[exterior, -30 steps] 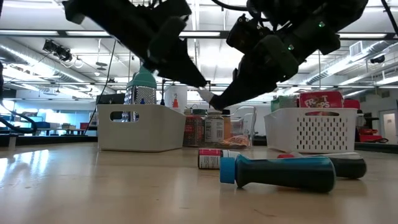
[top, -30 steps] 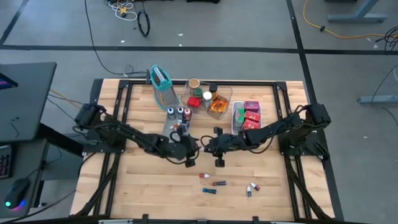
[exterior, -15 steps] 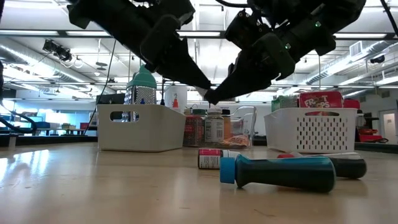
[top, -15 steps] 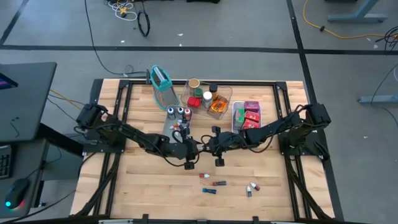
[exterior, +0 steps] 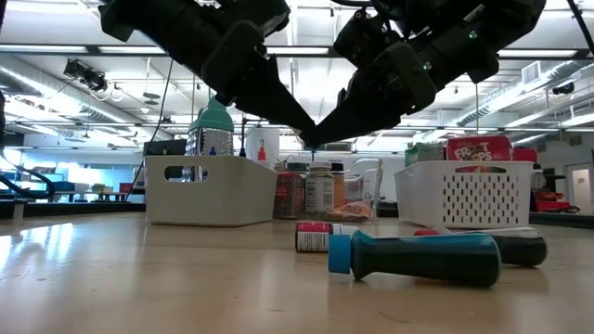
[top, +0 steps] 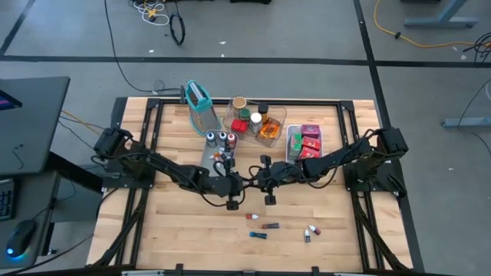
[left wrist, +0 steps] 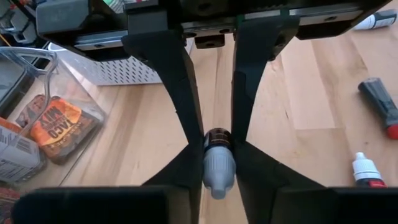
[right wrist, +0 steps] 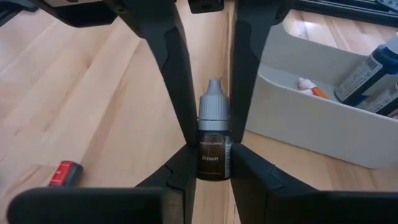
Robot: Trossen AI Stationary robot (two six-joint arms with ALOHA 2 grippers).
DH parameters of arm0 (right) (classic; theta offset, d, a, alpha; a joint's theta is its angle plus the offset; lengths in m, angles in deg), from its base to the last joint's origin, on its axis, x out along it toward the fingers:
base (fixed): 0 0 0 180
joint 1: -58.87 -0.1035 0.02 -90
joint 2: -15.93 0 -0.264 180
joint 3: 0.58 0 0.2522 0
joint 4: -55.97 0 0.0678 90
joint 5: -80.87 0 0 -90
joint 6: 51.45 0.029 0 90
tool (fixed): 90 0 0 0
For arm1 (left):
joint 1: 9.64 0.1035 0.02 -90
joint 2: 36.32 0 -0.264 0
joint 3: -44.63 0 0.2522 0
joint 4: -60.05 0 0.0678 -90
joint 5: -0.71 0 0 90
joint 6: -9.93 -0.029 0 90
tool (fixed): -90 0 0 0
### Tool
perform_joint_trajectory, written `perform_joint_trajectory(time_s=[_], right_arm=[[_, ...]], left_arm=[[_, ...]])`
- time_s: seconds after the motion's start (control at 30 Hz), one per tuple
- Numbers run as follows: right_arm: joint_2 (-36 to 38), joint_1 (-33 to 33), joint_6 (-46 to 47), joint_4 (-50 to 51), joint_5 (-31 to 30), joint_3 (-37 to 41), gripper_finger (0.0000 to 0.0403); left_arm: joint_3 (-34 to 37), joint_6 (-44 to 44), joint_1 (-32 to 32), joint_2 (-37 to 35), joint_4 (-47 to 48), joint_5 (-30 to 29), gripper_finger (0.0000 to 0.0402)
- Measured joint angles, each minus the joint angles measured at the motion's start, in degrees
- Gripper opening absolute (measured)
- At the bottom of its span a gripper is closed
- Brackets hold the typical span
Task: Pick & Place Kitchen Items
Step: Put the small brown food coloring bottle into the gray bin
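Observation:
A small vial (right wrist: 213, 134) with a grey cap and a brown label is held in the air over the middle of the table (top: 176, 230). Both grippers meet at it. My left gripper (left wrist: 219, 152) comes from the table's left and is shut on the cap end. My right gripper (right wrist: 213, 149) comes from the right and is shut on the labelled body. In the high view the vial is hidden between the left gripper (top: 243, 182) and the right gripper (top: 252, 182). In the low view their fingertips touch, left (exterior: 302, 139) against right (exterior: 318, 139). My left gripper pinches the vial's grey cap (left wrist: 219, 173) between its two fingers. It comes slanting down from the table's left, its fingers along the vial. The vial is lifted clear, its cap pointing back into this gripper. My right gripper pinches the vial's brown labelled body (right wrist: 213, 163) between its two fingers. It comes slanting down from the table's right, its fingers along the vial. The vial is clear of the table, its cap end sticking out past the fingertips.
Along the far side stand a teal-rimmed holder (top: 199, 98), a white tray with bottles (top: 221, 146), a clear bin of jars (top: 257, 119) and a white basket of packets (top: 305, 142). Loose vials and tubes (top: 265, 226) lie on the near half, among them a teal-capped tube (exterior: 418, 257).
My left gripper has drawn its fingers closer together, beside my right gripper. Its fingertips now reach the vial's cap. My right gripper has kept hold of the vial.

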Motion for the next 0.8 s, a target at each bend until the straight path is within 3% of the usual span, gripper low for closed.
perform_joint_trajectory(time_s=[0.2,0.5,0.63,0.73,0.8], right_arm=[[0.00,0.00,0.50,0.04,-0.93,0.00,0.0108],[0.11,-0.05,1.87,6.04,-11.60,-0.09,0.0188],[0.11,0.00,3.21,9.06,-11.93,-0.09,0.0218],[0.11,-0.03,3.63,9.47,-11.94,-0.09,0.0235],[0.11,-0.03,3.47,9.49,-11.93,-0.09,0.0242]], left_arm=[[0.00,0.63,0.00,0.00,0.00,-0.89,0.0073],[0.00,2.08,-0.07,-0.53,2.19,-9.84,0.0072],[0.00,4.24,-1.50,-4.78,10.44,-20.90,0.0072],[0.02,10.42,-3.25,-8.77,20.99,-31.05,0.0075],[-0.03,15.96,-4.03,-11.22,26.78,-34.31,0.0079]])
